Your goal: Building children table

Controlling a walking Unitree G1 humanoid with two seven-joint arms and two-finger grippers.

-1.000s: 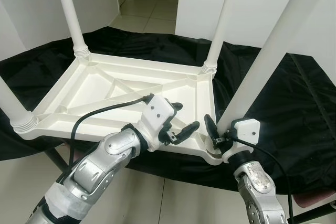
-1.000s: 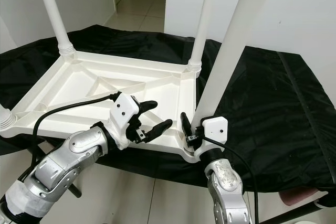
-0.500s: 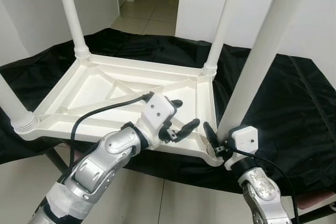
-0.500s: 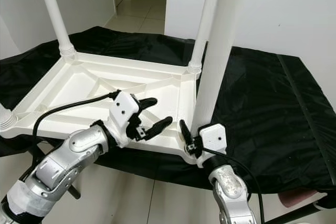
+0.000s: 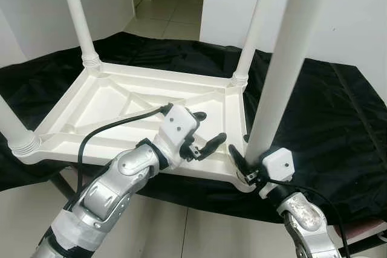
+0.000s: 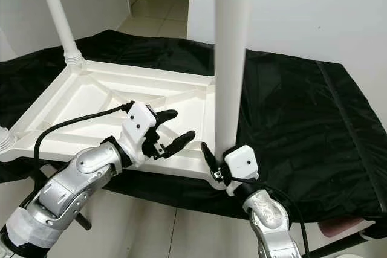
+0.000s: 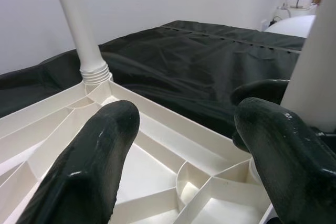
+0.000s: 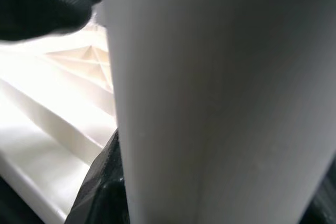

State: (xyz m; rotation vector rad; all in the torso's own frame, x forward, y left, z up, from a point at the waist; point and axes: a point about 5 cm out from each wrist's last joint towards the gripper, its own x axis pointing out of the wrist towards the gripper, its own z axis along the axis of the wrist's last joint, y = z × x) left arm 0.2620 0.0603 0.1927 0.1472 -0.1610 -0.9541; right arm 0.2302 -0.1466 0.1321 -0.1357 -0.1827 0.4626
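Straightened from its slant of a second ago, the fourth table leg (image 5: 283,64) now stands nearly upright right of centre, over the near-right corner socket of the upturned white tabletop (image 5: 115,98) on black cloth (image 5: 326,107). At centre the left gripper (image 5: 205,131) hovers, fingers wide and empty; lower right, the right gripper (image 5: 242,162) clamps the leg's base. Any tilt while seating could jam the leg or nudge the tabletop

Black-draped surface (image 5: 338,107), upturned white plastic table (image 5: 121,104) lying on it
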